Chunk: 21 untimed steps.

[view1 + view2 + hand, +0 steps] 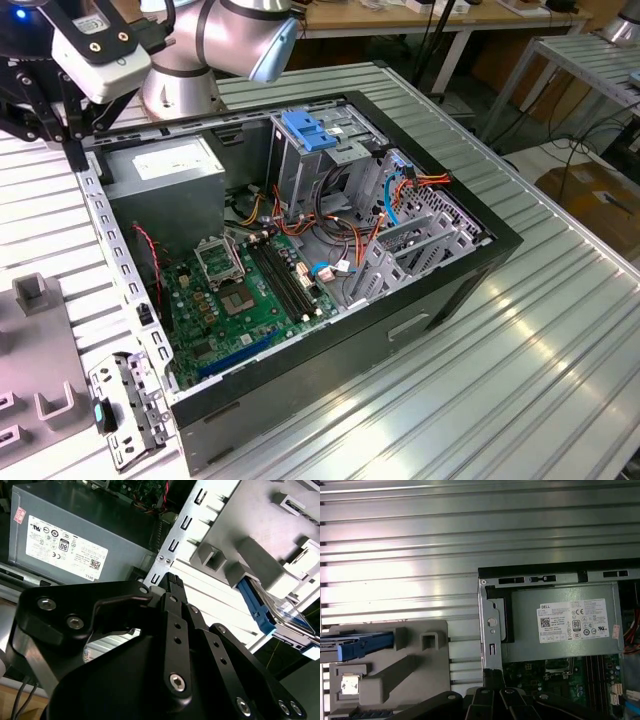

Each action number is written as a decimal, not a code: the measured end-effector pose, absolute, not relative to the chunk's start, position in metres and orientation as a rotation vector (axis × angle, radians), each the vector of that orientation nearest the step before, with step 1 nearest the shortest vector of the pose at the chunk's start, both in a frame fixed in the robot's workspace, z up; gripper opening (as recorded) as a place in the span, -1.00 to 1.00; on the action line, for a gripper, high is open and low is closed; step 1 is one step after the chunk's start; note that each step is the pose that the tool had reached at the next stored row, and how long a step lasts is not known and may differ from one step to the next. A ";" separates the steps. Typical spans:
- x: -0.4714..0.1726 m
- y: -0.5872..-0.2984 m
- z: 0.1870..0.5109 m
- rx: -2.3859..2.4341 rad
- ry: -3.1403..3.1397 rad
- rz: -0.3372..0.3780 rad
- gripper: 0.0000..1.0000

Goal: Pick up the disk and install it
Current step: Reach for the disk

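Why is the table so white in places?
It's glare: in the first wrist view a white band crosses the table; in the exterior view streaks gleam beside the computer case; in the second wrist view the grey holder near the disk looks bleached.

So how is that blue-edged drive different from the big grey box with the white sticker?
The disk lies outside the computer case, on a grey holder; the grey box sits inside the case. The disk has blue side rails; the grey box is plain grey with a white sticker. The grey box looks clearly bigger than the disk. Both are rectangular metal parts.
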<state>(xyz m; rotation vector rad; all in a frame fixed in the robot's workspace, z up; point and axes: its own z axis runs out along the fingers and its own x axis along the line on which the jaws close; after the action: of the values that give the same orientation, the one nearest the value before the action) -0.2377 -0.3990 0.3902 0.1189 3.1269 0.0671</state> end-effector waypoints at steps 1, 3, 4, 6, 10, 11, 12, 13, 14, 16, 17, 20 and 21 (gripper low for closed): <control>-0.238 -0.399 0.390 0.119 3.127 0.067 -0.79; -0.240 -0.399 0.390 0.119 3.127 0.067 -0.79; -0.240 -0.399 0.390 0.119 3.127 0.067 -0.79; -0.243 -0.399 0.390 0.119 3.127 0.067 -0.79; -0.245 -0.399 0.390 0.119 3.127 0.067 -0.79; -0.246 -0.399 0.390 0.119 3.127 0.067 -0.79; -0.246 -0.399 0.390 0.119 3.127 0.067 -0.79; -0.247 -0.399 0.390 0.119 3.127 0.067 -0.79; -0.248 -0.399 0.390 0.119 3.127 0.067 -0.79; -0.249 -0.399 0.390 0.119 3.127 0.067 -0.79; -0.250 -0.399 0.390 0.119 3.127 0.067 -0.79; -0.252 -0.399 0.390 0.119 3.127 0.067 -0.79; -0.253 -0.399 0.390 0.119 3.127 0.067 -0.79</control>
<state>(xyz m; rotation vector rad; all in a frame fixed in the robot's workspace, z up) -0.2527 -0.3989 0.3899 0.1191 3.1274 0.0670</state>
